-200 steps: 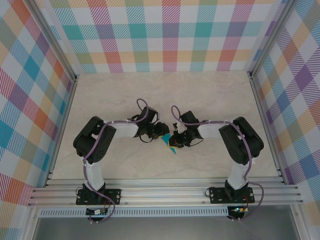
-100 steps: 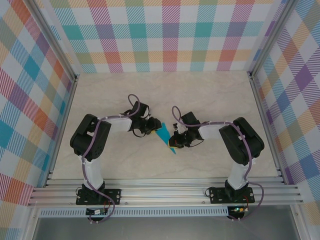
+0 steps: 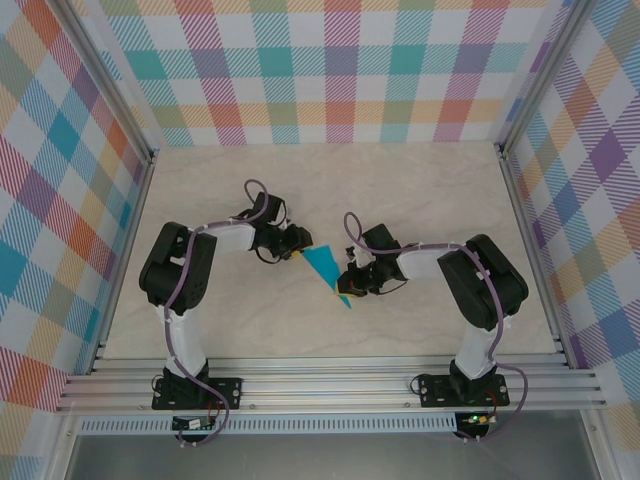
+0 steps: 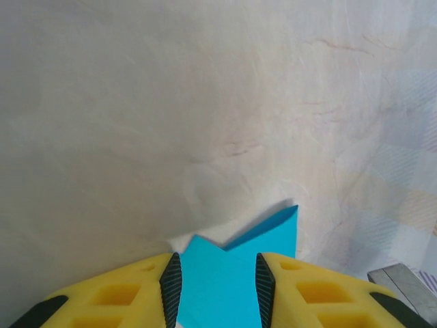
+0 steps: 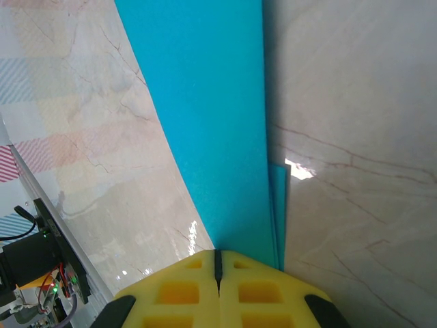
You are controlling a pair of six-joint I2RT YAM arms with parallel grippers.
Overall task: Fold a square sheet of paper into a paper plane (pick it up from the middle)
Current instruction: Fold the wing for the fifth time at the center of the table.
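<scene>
The left pincer [image 4: 217, 280] is seen with its yellow fingers [image 4: 123, 297] set apart, and the teal paper [image 3: 322, 265] fills the gap between their black pads. The paper's sides are hidden behind the fingers and its near part is cut off by the lower edge of the view, so contact with the pads cannot be judged. The right pincer [image 5: 218, 256] is closed, finger against finger, with its tips over the paper's narrow part; whether a layer is pinched there cannot be made out. From above, the paper is found about the middle of the tabletop [image 3: 430, 200], between the two pincers, as a narrow wedge. Its long axis is laid diagonally: the broad end is turned toward the far edge and the left, just beside the left pincer, and the point is aimed toward the near edge, slanting a little right. Part of one long edge is covered by the right pincer. In the right wrist view the broad end is cut off at the top.
</scene>
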